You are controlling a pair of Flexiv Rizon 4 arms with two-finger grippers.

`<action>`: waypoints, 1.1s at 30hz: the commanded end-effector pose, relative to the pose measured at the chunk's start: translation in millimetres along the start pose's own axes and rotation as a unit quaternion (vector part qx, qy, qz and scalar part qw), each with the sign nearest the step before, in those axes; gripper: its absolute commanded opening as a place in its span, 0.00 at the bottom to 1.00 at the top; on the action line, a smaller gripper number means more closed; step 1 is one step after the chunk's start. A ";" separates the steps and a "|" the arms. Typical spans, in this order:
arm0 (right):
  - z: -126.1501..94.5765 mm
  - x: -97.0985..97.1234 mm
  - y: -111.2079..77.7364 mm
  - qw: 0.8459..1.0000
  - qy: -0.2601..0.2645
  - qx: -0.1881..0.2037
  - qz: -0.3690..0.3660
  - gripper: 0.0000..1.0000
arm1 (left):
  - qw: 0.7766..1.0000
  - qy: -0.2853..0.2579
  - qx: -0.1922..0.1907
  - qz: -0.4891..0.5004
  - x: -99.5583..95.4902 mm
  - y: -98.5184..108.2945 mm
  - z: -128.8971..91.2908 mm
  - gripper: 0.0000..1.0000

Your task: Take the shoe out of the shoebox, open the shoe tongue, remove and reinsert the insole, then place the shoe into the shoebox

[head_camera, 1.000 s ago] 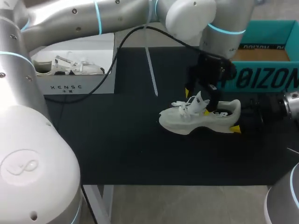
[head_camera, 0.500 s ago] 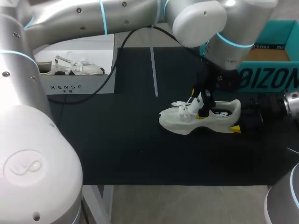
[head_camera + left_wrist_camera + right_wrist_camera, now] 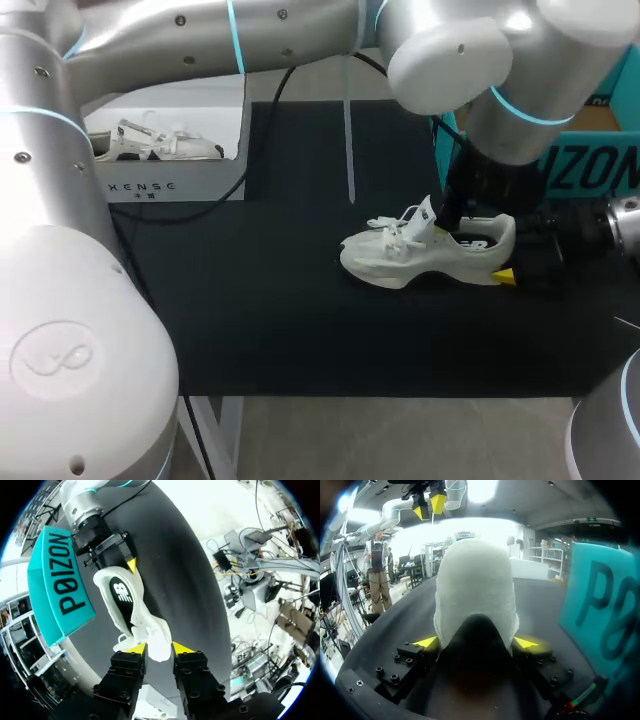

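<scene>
- Head view is showing the shoe (image 3: 420,255) standing on its sole on the black mat (image 3: 280,310), with its heel sitting in the right claw (image 3: 506,252) and its toe pointing away from that claw.
- Right claw is clenching the heel from two sides. In the right wrist view one yellow fingertip (image 3: 426,641) is pressing on each side of the heel, and the rest of the shoe is stretching out ahead of the fingers.
- Left claw (image 3: 159,648) is hanging above the shoe with its fingers spread, and it is grasping nothing.
- Left wrist view is showing the laces and toe end lower down, under the gap between the left claw's yellow tips, with the heel and the right claw farther ahead.
- Right wrist view is showing the left claw well above the shoe's front end, apart from it.
- Left arm is reaching across from its own side and covering most of its claw in the head view.
- Tongue (image 3: 427,213) is standing up from the opening, just under the left claw.
- Dark insole (image 3: 121,594) is lying inside the opening, between the two claws.
- Teal box (image 3: 590,160) is standing just beside the right claw, on its far side, and running alongside the shoe.
- White box (image 3: 170,185) is sitting well apart from both claws, back along the left arm, and it is holding a second shoe (image 3: 160,143).
</scene>
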State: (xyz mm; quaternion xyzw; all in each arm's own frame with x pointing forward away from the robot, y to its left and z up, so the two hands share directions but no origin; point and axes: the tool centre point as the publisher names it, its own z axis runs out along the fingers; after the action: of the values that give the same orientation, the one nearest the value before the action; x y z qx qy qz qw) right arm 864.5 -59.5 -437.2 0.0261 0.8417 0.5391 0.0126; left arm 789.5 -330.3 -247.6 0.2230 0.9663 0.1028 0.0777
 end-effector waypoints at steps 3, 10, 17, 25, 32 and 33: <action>3.6 -0.1 -3.8 1.000 -0.001 0.001 0.001 0.00 | 0.999 -0.029 0.019 0.009 -2.9 -7.4 17.6 0.00; 3.6 -0.1 -3.8 1.000 -0.001 0.001 0.001 0.00 | 1.000 -0.020 0.010 0.008 -22.0 -15.8 39.8 0.00; 3.6 -0.1 -3.8 1.000 -0.001 0.001 0.001 0.00 | 1.000 -0.028 0.004 0.011 -44.0 -25.5 52.3 0.00; 3.6 -0.1 -3.8 1.000 -0.001 0.001 0.001 0.00 | 0.999 -0.031 0.011 -0.010 -62.1 -32.3 58.0 0.00; 3.6 -0.1 -3.8 1.000 -0.001 0.001 0.001 0.00 | 0.999 -0.019 0.002 -0.027 -68.7 -32.2 75.6 0.00; 3.6 -0.1 -3.8 1.000 -0.001 0.001 0.001 0.00 | 0.999 -0.018 0.002 -0.027 -69.1 -32.5 77.5 0.00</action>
State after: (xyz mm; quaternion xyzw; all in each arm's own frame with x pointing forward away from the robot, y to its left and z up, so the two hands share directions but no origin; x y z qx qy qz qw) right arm 864.5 -59.5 -437.2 0.0261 0.8417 0.5391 0.0126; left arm 849.0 -372.5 -316.9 0.1992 0.9704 0.0920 0.1011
